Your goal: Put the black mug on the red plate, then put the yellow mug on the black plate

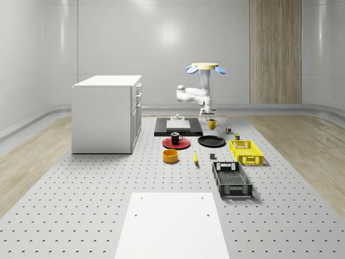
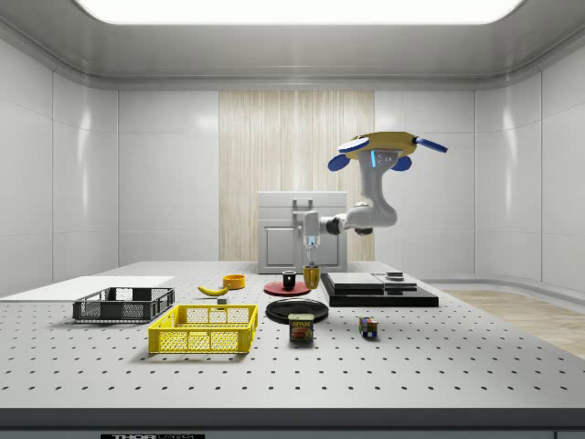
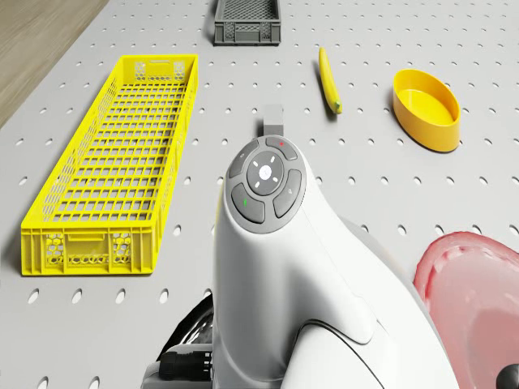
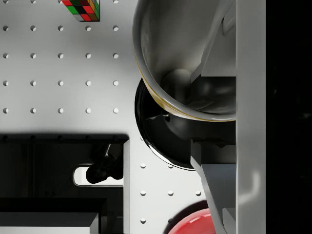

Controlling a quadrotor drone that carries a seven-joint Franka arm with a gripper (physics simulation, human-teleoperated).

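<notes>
Black mug (image 1: 175, 137) already sits on the red plate (image 1: 183, 144), so part 1 looks done. You're on part 2, carrying the yellow mug (image 1: 212, 124) to the black plate.

Where things are:
- The yellow mug is held above the bench (image 1: 108, 178), near the black plate (image 1: 211, 141) and beside the black platform (image 1: 178, 127).
- The drone (image 1: 204, 67) hovers above that corner of the platform, arm reaching down.
- The claw (image 1: 206, 114) is right over the mug rim.

Claw state: closed on the mug wall. In the wrist view 1 of the 2 fingers (image 4: 214, 44) is inside the cup and the other outside, straddling the wall. It's clamped, and the mug is lifted.

Mug pose: upright, mouth up, long axis vertical. The handle seems to point to the whole-scene view's right, though I'm not certain.

To do this step well:
- Keep the fingers closed until the mug is down. A loose pinch on a curved wall will probably slip or tilt the mug.
- Stay high while translating. The plate is close, so a low carry risks clipping its lip.
- Keep the hover steady during the set-down, since drift would drag the mug
- Set it down centred on the black plate, staying well away from the red plate next to it
</notes>
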